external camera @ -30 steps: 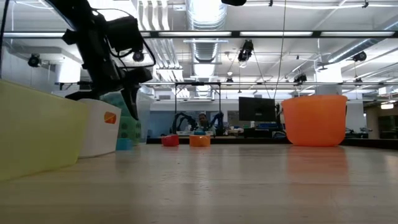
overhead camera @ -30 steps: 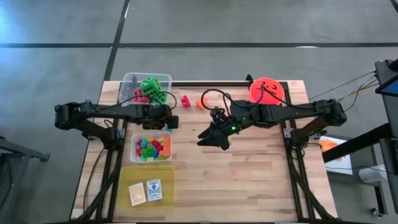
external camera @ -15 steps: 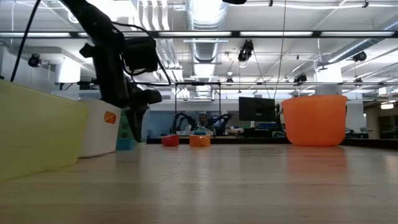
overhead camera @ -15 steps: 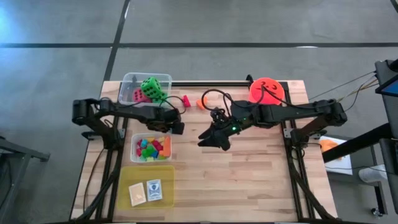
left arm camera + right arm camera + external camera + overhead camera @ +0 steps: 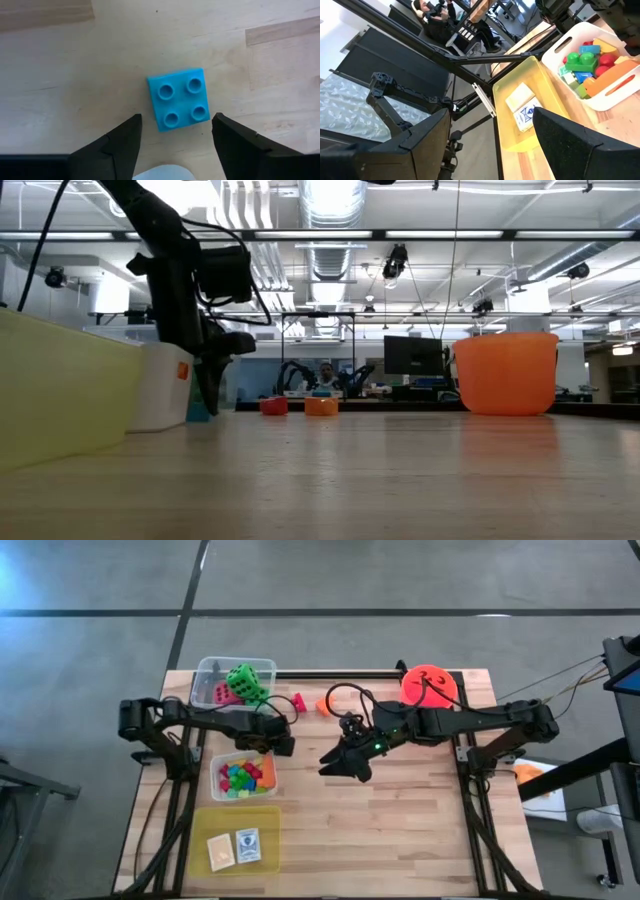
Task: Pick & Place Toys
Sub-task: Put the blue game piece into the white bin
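A blue four-stud block (image 5: 178, 99) lies flat on the wooden table, studs up. My left gripper (image 5: 175, 137) is open and points down over it, one finger on each side of its near edge, touching nothing. In the high view the left gripper (image 5: 276, 736) hides the block. A pink block (image 5: 298, 701) and an orange block (image 5: 322, 705) lie on the table farther back. My right gripper (image 5: 340, 762) is open and empty above the table's middle.
A clear tub (image 5: 205, 672) with a green die (image 5: 243, 680) and a pink die (image 5: 222, 693) stands far left. A white tub of blocks (image 5: 243, 777) and a yellow tub (image 5: 262, 840) with cards stand nearer. The red-orange bucket (image 5: 430, 685) is far right.
My left gripper has moved a little toward the table's right edge and down toward the table, staying open. My right arm has kept still.
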You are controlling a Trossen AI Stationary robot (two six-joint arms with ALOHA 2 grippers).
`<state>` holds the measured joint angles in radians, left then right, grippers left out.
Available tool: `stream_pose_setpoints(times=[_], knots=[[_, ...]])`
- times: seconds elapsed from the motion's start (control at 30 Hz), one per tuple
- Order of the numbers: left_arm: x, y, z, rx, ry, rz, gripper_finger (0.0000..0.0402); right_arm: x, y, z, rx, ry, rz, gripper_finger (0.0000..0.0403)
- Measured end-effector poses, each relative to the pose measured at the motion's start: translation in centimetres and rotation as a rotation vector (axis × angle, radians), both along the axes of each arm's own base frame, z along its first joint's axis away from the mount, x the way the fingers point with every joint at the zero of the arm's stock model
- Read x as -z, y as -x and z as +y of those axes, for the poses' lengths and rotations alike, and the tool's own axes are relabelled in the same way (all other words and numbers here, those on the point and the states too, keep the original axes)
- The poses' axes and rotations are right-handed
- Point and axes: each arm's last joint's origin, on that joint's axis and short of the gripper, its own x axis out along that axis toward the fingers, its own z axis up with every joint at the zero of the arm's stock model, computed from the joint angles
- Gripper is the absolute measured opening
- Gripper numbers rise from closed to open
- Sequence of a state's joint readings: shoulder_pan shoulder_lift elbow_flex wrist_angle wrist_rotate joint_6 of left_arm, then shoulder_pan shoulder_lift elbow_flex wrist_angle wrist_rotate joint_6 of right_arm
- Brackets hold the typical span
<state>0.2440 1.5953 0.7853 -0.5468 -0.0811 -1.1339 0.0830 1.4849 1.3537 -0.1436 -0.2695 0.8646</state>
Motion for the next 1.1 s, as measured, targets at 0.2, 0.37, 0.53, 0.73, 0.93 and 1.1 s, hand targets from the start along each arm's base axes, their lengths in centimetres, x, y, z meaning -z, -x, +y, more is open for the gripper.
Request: stream_pose_setpoints(times=[0.2,0.37,0.53,0.73,0.93,1.1], knots=[[-0.05,-0.03,0.03,-0.058,0.008,-0.013,0.0201,0.00,0.00,0.00,0.000,0.001,0.000,0.0281],[-0.07,-0.07,0.08,-0.080,-0.001,-0.017,0.0192,0.00,0.00,0.00,-0.001,0.001,0.000,0.0281],[-0.07,-0.06,0.11,-0.082,-0.010,-0.015,0.0192,-0.02,0.03,0.11,-0.005,0.001,-0.001,0.0281],[-0.06,-0.04,0.11,-0.082,-0.014,-0.013,0.0190,-0.02,0.07,0.40,-0.015,0.000,-0.001,0.0281],[-0.07,-0.02,0.11,-0.074,-0.014,-0.012,0.0153,-0.02,0.07,0.39,-0.015,0.000,-0.001,0.0281],[-0.09,-0.01,0.10,-0.071,-0.007,-0.013,0.0126,-0.02,0.07,0.39,-0.016,0.003,-0.002,0.0281]])
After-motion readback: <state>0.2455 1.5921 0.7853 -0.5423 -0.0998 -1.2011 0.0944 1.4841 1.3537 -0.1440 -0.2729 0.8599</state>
